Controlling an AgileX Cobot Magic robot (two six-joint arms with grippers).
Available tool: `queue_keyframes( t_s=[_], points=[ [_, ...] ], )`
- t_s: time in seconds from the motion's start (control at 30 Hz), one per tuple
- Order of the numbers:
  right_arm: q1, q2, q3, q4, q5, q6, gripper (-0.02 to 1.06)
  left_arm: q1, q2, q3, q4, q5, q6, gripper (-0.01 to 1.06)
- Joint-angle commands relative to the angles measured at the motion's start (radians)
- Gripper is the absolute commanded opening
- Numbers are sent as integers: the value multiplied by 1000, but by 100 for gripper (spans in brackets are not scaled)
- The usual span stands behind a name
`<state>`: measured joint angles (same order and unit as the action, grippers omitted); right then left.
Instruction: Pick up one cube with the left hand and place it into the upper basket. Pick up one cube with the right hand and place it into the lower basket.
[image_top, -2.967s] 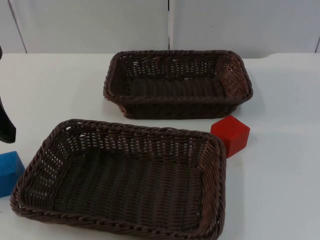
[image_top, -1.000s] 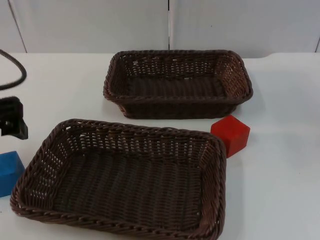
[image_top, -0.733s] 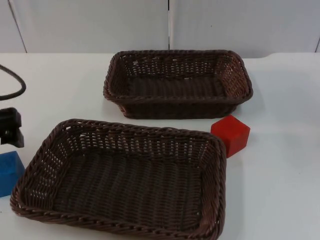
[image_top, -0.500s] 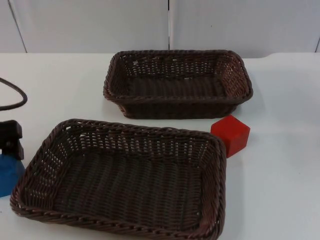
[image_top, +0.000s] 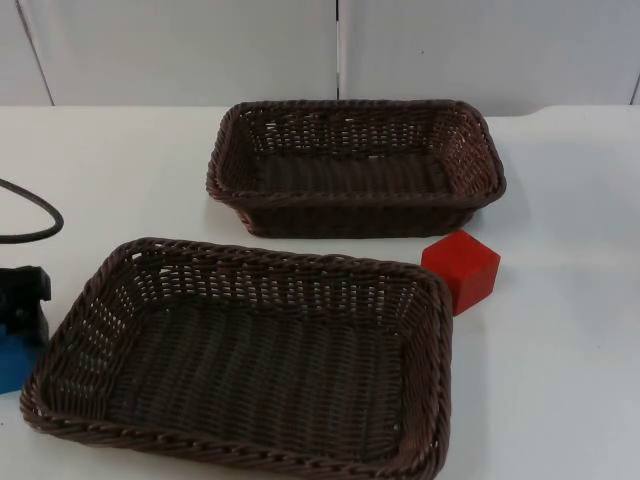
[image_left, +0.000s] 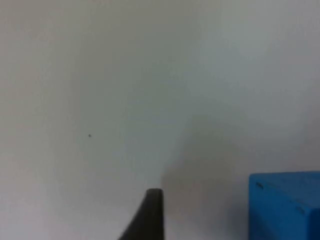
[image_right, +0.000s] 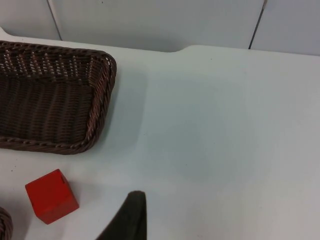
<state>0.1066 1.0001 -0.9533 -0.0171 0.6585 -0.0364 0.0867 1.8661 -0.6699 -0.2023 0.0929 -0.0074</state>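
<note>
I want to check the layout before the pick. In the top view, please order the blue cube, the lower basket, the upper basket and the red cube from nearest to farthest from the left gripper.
Measured from the left gripper:
1. blue cube, directly under it at the table's left edge.
2. lower basket, just beside it.
3. upper basket, farther back, mid-table.
4. red cube, beyond both baskets, right side.

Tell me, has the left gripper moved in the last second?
Yes. The left gripper has come down toward the blue cube, beside the lower basket.
</note>
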Motion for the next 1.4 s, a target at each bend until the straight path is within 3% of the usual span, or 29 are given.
queue_keyframes(
  t_s=[0.0,0.1,0.13,0.17,0.2,0.53,0.8,1.37],
  points=[
    [-5,-3,-6,-2,2,-5,101,4,0,-4,-15,-5,-8,75],
    [-5,-3,-6,-2,2,-5,101,4,-18,-4,-72,40,-8,26],
    [-5,-3,-6,-2,2,-5,101,4,-18,-4,-72,40,-8,26],
    [-5,-3,-6,-2,2,-5,101,4,-33,-4,-76,55,-8,7],
    [-5,-3,-6,-2,2,-5,101,4,-49,-4,-76,61,-6,0],
    [-5,-3,-6,-3,6,-5,101,4,-324,-4,-104,150,-6,0],
    [-5,-3,-6,-3,8,-5,101,4,-522,-4,-129,162,-6,0],
    [-5,-3,-6,-3,8,-5,101,4,-540,-4,-123,163,1,0]
  ],
)
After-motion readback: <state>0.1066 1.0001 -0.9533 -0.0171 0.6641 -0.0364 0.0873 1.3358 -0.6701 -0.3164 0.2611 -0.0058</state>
